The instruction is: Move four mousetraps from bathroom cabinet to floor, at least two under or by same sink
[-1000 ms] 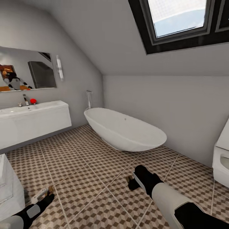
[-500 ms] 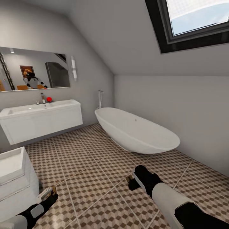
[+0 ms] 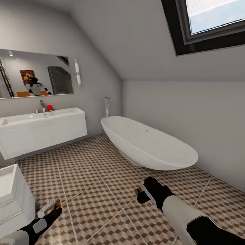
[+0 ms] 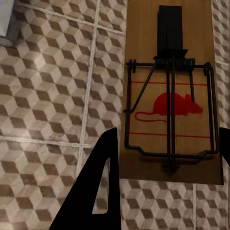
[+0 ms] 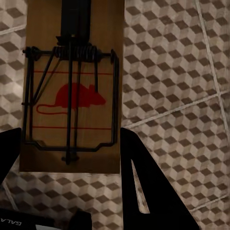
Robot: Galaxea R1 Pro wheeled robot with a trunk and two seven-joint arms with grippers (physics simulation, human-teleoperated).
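The left gripper (image 3: 51,208) is hanging low over the bathroom floor of small brown, beige and white cube-patterned tiles (image 3: 98,177), its black fingers clenched on a small flat brown wooden mousetrap with dark wire parts (image 3: 53,205). In the left wrist view that left-hand mousetrap (image 4: 171,91) is sitting between the two dark fingers (image 4: 93,191), its face with the red mouse print and wire bar turned to the camera, the patterned tiles lying behind it.

The right gripper (image 3: 142,194) is reaching forward over the middle of the floor and is grasping a second flat brown wooden mousetrap (image 3: 139,193) — only a small edge of it is peeking out past the black hand in the head view. The right wrist view is showing this right-hand mousetrap (image 5: 73,84) clamped between the black fingers (image 5: 148,191), spring coil and red mouse print plain to see, tiles behind.

Ahead and to the left, the wide white rectangular sink on its white wall-hung vanity (image 3: 42,131) is standing under a large wall mirror (image 3: 34,74), with a chrome tap (image 3: 42,106) and a small red thing (image 3: 49,107) — possibly a ball, too small to tell — on its top. An oval white bathtub (image 3: 149,144) is sitting along the far wall beneath a dark-framed skylight (image 3: 211,23). A white boxy unit (image 3: 13,200) is standing just beside the left arm.
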